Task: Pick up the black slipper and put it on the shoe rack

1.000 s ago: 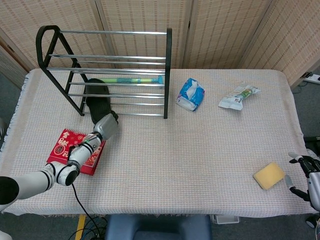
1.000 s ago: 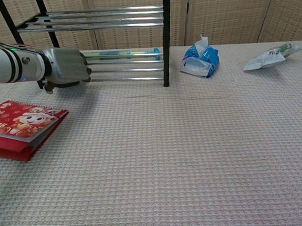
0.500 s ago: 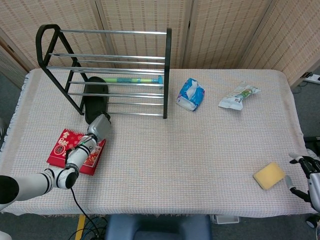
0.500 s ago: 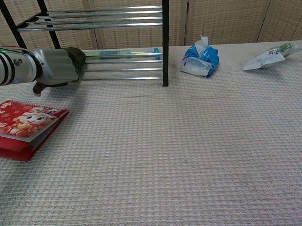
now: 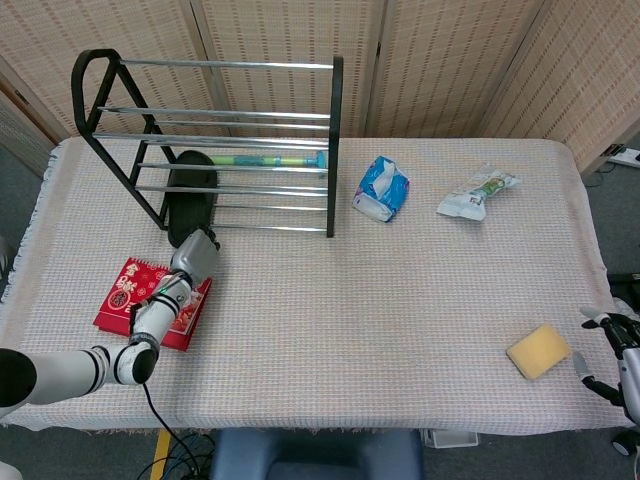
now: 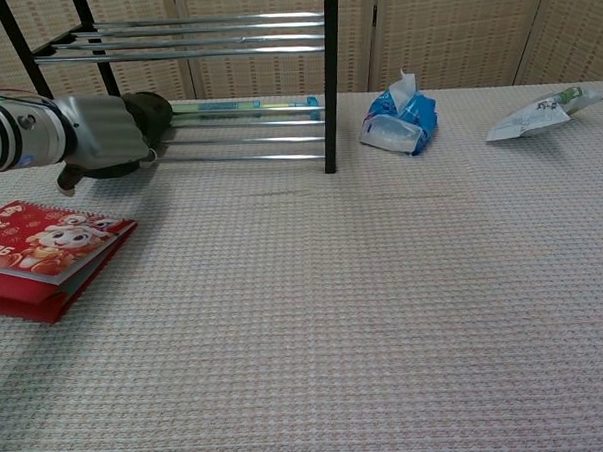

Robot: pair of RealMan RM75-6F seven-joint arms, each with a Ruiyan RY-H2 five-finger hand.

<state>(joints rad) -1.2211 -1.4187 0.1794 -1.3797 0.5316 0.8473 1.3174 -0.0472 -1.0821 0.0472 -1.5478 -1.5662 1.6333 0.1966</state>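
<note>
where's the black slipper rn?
Head view, far left: the black slipper lies on the shoe rack's bottom rails, just beyond the left hand and the red book.

My left hand (image 6: 103, 140) sits low at the rack's (image 6: 328, 80) near edge, its fingers against the black slipper (image 6: 148, 110) on the lower bars. A red book (image 6: 42, 252) lies in front of it. A blue pack (image 6: 400, 117) and a wrapper (image 6: 537, 113) lie further right.

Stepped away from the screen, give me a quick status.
Left hand at the slipper, grip unclear. Right hand idle at table edge. Slipper on rack's lower bars. Nothing blocking.
</note>
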